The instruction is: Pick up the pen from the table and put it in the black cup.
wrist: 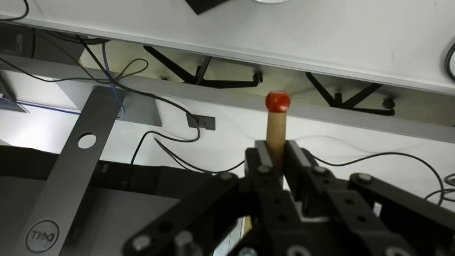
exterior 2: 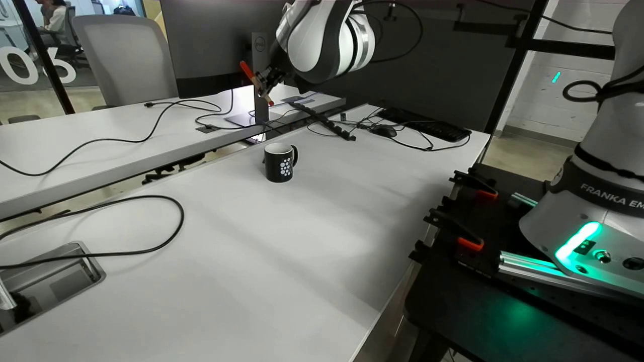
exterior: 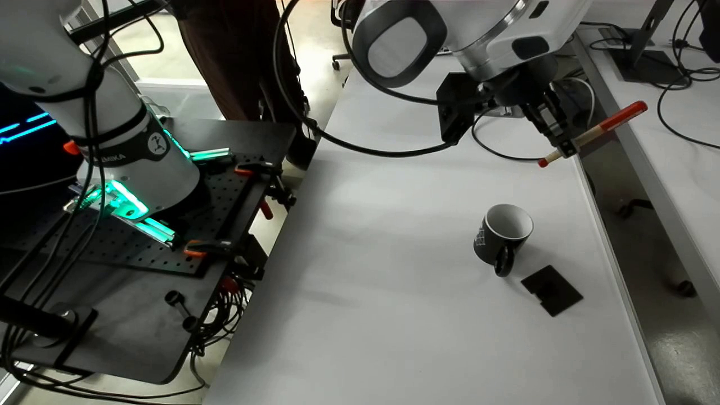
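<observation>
Jaws gripping the thin red-and-tan stick pen (exterior: 594, 133), above and off to one side of the black cylindrical white-lined mug (exterior: 494, 243). Pen tilted: long red end up, lower end mug-side. Likely needs to come over the mug's mouth, steeper.

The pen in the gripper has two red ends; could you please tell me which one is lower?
The short red tip: it sits lower in both exterior views, while the long red section slants upward.
</observation>
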